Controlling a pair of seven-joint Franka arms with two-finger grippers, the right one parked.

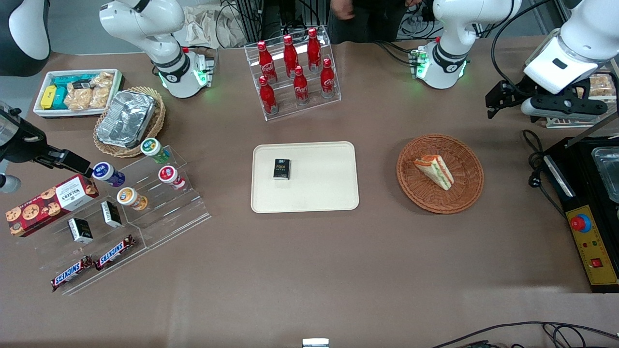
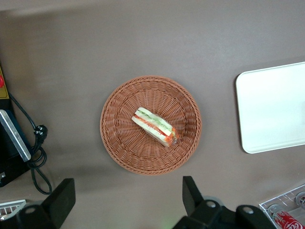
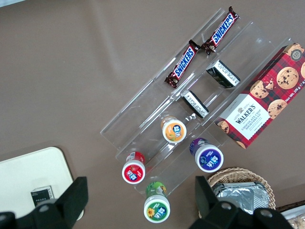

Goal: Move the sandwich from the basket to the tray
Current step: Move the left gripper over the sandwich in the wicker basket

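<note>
Gripper (image 2: 126,202) raised above the table, jaws spread wide, holding nothing, touching nothing. Sandwich (image 2: 156,126) lying in the basket (image 2: 119,143): white triangular wedge, red and green layers.

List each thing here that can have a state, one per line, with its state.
Triangular white-bread sandwich: lying in the basket, untouched.
Round reddish-brown wicker basket: holds only the sandwich.
Cream-beige rectangular tray: holds one small black box.
Left arm's tool: open, above the basket, empty.
</note>
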